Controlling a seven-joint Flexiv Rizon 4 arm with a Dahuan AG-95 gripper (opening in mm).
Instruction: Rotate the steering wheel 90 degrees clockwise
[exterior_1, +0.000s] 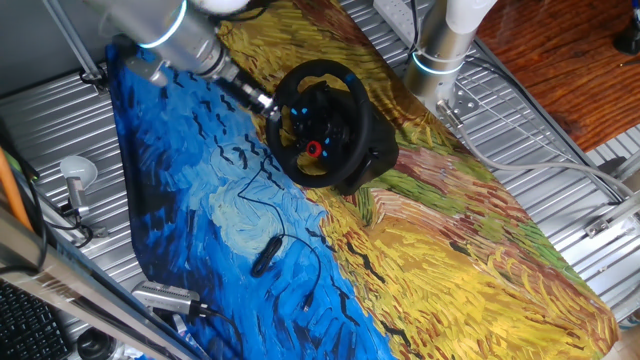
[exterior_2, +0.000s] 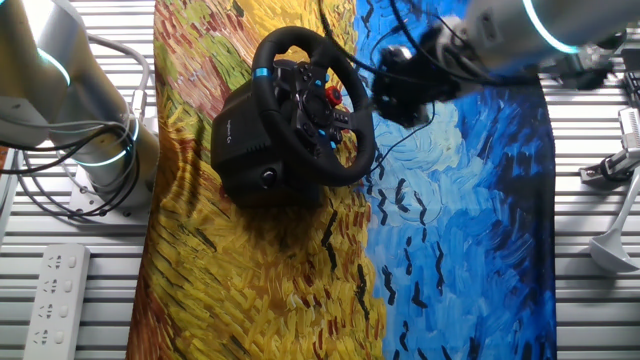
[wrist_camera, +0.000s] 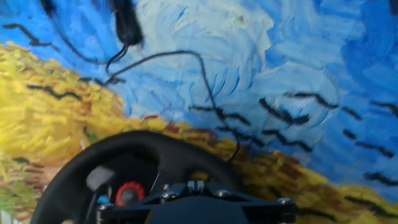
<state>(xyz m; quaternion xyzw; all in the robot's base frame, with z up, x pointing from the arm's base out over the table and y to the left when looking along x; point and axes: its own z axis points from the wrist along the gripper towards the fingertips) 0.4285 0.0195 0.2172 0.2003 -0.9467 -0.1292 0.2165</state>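
gripper (exterior_1: 268, 104) at steering wheel (exterior_1: 322, 122) rim

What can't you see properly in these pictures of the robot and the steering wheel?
- End effector: blurred in the other fixed view, fingers cut off in the hand view; open or shut cannot be told.
- Steering wheel: its lower part is cut off by the hand view's bottom edge.
- Small black device on a cable: too small to identify.

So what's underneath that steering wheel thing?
The steering wheel sits on its bulky black base, which rests on a painted blue-and-yellow cloth. The surface beneath the base is hidden.
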